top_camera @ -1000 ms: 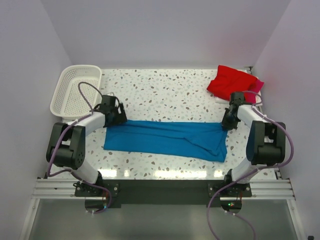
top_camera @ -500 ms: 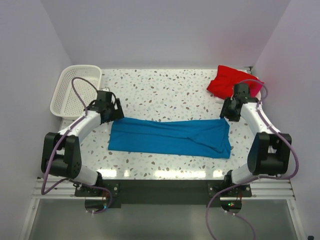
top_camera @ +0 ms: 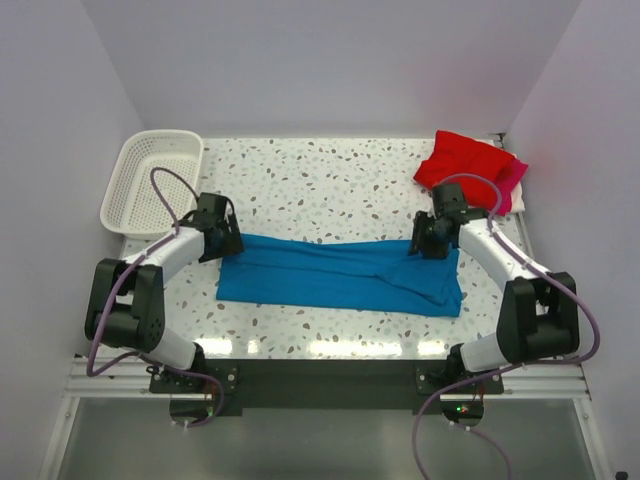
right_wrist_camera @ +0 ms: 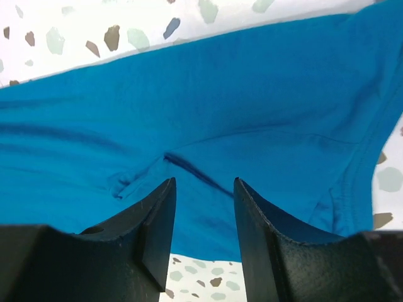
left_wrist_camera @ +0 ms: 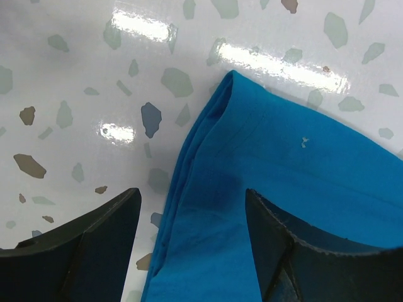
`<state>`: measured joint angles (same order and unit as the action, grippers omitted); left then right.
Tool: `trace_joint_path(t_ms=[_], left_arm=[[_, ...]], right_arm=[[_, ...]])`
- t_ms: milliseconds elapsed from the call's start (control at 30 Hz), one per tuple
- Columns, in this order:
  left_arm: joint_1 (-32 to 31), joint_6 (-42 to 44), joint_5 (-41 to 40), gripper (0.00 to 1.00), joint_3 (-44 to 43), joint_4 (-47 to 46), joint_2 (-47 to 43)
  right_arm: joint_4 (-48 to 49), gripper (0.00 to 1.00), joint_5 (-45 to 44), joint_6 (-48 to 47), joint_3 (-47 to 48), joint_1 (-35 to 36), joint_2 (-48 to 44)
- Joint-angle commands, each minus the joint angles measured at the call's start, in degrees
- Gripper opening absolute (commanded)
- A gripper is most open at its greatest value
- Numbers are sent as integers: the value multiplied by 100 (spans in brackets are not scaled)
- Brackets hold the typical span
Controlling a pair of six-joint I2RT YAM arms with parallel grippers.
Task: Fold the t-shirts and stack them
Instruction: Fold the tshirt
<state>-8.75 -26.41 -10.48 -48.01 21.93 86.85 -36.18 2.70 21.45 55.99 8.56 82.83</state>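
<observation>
Pale lilac walls close in a white tabletop [top_camera: 330, 180] flecked with grey and brown chips. Nearest its front edge lies the blue t-shirt [top_camera: 340, 275], folded into a long band that runs left to right across the middle. Its left end stops short of the left edge, and its broader right end is closer to the right edge.

At the far left corner of that band sits the left pincer [top_camera: 225, 242]. The wrist view shows its dark fingers [left_wrist_camera: 88, 245] spread wide. The doubled edge of the blue cloth lies loose on the surface between them, and its rounded corner points away toward bright reflections on the surface. Neither finger presses the cloth.

Along the band's far edge, toward its right end, the right pincer [top_camera: 425, 243] hangs over the cloth. Its fingers [right_wrist_camera: 148, 239] stand apart with a narrower gap. Blue cloth is visible through that gap, with a small pucker and a dark crease just beyond the tips. Nothing is pinched there.

Farther back, in the far right corner, the red t-shirt [top_camera: 462, 160] rests as a folded bundle. The magenta-pink t-shirt [top_camera: 513, 180] shows only as a strip at the bundle's right side. At the far left corner a white mesh basket [top_camera: 135, 185] overhangs the left edge, with a purple cable looping above it.
</observation>
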Motion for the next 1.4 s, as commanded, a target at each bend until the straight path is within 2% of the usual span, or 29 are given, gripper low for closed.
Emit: trace_joint_path(t_ms=[0,300,600,667,833,1367], left_arm=[[23,-48,20,72,63,-163,16],[32,-4,46,71,81,-233,157],[32,31,29,71,178,-216,43],[23,40,37,71,187,-225,43],[32,75,20,70,160,-233,60],[32,119,37,69,160,-242,166]], right_arm=[[234,45,275,210,-123,225,111],[656,46,293,412,-343,629,453],[762,46,152,289,-141,691,840],[771,43,161,272,-158,700,945],[727,23,178,254,-237,779,902],[-142,4,-217,720,-509,1297,-398]])
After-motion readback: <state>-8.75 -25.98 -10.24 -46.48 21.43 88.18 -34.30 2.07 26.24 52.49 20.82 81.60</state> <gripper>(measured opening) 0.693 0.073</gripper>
